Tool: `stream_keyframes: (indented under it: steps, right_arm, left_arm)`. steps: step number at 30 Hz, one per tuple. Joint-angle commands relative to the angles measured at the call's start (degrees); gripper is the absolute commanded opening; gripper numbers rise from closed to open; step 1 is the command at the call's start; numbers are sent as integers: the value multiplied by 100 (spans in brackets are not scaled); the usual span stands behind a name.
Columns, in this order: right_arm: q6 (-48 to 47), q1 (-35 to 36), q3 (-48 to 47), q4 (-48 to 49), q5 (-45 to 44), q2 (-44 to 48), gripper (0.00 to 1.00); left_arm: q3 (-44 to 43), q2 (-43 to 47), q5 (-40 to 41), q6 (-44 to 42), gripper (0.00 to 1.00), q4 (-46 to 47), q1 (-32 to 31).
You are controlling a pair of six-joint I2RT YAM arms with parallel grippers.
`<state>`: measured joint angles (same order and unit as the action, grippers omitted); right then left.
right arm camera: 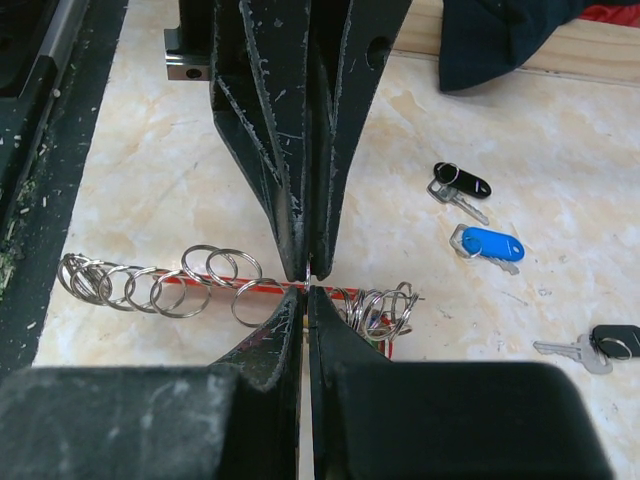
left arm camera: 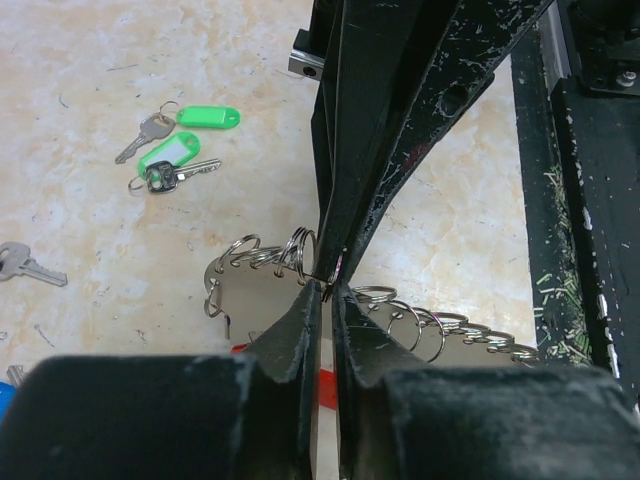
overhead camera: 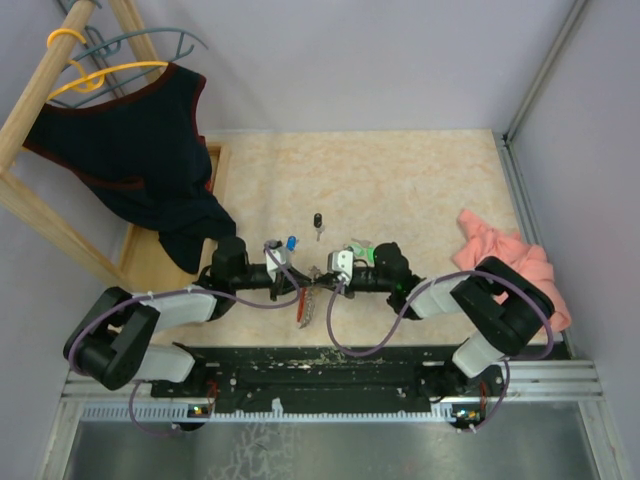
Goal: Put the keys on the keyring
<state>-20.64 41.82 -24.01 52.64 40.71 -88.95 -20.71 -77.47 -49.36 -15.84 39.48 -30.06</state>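
Keyring (overhead camera: 305, 302), a red band with grey strip and steel wire loops, sits near the 6 o'clock edge of the beige table (overhead camera: 420, 180). Right gripper (right arm camera: 308, 290) jaws clamp a wire loop, apparently steadying it; left gripper (left arm camera: 326, 290) jaws pinch one loop. Loose plastic-tagged metal keys (overhead camera: 291, 241) lie at 12 o'clock, not yet threaded.

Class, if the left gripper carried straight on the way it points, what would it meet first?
The keyring, a ring of it right at the tips; just behind stands the right gripper, facing tip to tip.
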Motion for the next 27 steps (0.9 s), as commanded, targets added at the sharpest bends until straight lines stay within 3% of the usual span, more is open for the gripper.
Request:
stream_keyframes:
  steps: [1, 8, 13, 17, 27]
  right_arm:
    - [-148, -59, -270, 94, 371, 237, 0]
    - [-205, -76, -367, -118, 298, 233, 0]
    - [-308, -82, -276, -406, -55, 499, 17]
    - [-302, -82, -208, -820, -387, 844, 25]
    - [1042, -89, -414, -2311, -2510, 1780, 39]
  left_arm:
    - [-151, -48, -120, -157, 9, -81, 49]
    - [-153, 32, -132, -124, 2, -90, 46]
    - [-98, 176, 142, -119, 2, -170, 43]
    - [-90, 237, 271, -130, 2, -203, 44]
    - [-23, 290, 643, 1, 2, -83, 43]
